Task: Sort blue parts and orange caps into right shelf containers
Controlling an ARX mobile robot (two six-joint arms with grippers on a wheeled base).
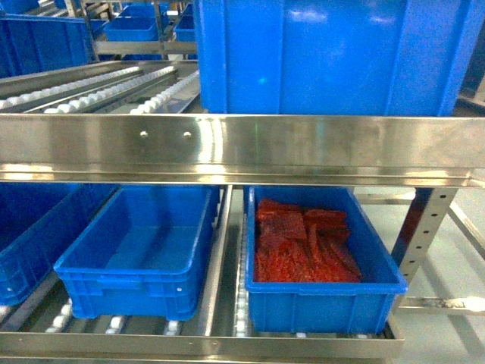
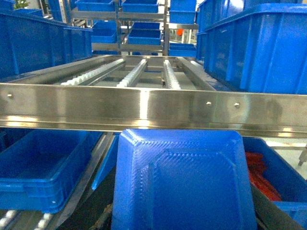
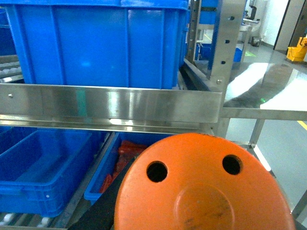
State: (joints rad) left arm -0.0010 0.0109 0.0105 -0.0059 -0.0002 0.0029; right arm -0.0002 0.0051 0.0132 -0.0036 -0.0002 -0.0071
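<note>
A blue part (image 2: 182, 182), square with a ribbed raised face, fills the bottom of the left wrist view; my left gripper holds it, with only dark fingers (image 2: 271, 213) showing at its edges. In the right wrist view my right gripper holds a round orange cap (image 3: 201, 191) with two holes, a dark finger (image 3: 98, 211) beside it. On the lower shelf stand three blue containers: the middle one (image 1: 136, 284) empty, the right one (image 1: 318, 303) holding red-orange pieces (image 1: 303, 243). Neither gripper appears in the head view.
A steel shelf rail (image 1: 242, 144) crosses in front, above the lower containers. A large blue crate (image 1: 333, 53) sits on the upper roller tracks (image 1: 91, 87). A perforated upright (image 1: 424, 227) stands at the right; open floor lies beyond it.
</note>
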